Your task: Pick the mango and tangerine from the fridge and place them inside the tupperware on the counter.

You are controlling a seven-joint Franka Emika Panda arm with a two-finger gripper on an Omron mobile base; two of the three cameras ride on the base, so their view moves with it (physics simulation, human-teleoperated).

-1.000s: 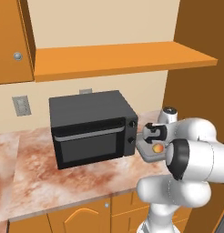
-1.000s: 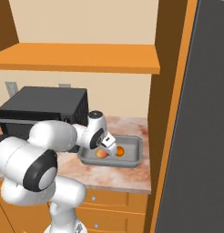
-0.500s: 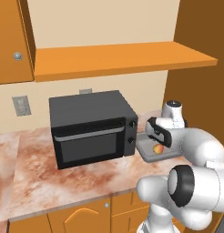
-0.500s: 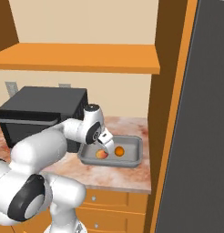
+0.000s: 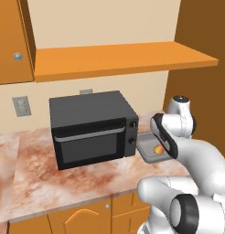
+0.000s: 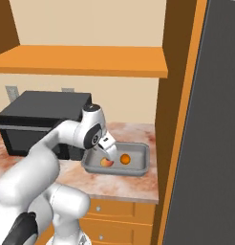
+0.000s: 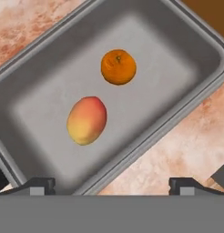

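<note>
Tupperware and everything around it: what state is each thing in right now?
tupperware: on the counter, holding both fruits
mango: lying in the tupperware, free
tangerine: in the tupperware, apart from the mango
gripper: open, empty, above the tupperware
microwave: door shut

Black microwave (image 5: 92, 129) — wooden shelf (image 5: 119, 59) above.

The marbled counter (image 5: 64, 183) carried a black microwave (image 5: 91, 128) and, just beside it, the grey tupperware (image 6: 138, 165).
</note>
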